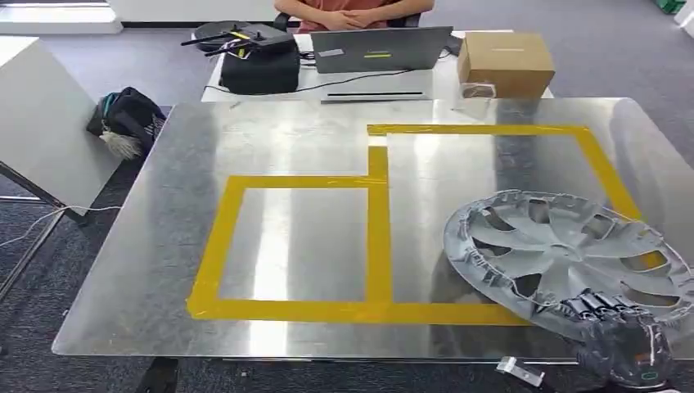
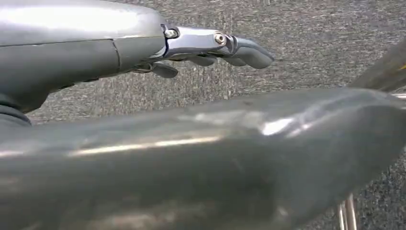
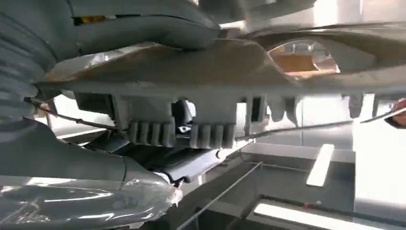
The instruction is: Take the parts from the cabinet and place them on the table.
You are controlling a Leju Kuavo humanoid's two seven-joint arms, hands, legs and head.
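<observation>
— Where sitting, and facing which way?
— Lying at the near right of the metal table [image 1: 164,246]: a silver wheel cover [image 1: 565,254], clipped back turned up, tilted slightly, near rim raised. Round, so no long axis to speak of. Overlapping the right-hand yellow tape outline [image 1: 376,237], its near rim hanging close to the table's near edge.
— Held?
— Gripped at the near rim by the right hand [image 1: 626,336], fingers over the top of the rim; in the right wrist view, thumb and fingers [image 3: 143,40] clamping the clipped edge of the cover [image 3: 297,81].
— Left hand [image 2: 210,48]?
— Holding nothing, fingers stretched out together above carpet.
— Room around?
— Left outline bare, wide metal stretching left and far. Beyond the far edge: laptop [image 1: 380,49], cardboard box [image 1: 507,61], black bag [image 1: 258,61], a seated person [image 1: 352,12].
</observation>
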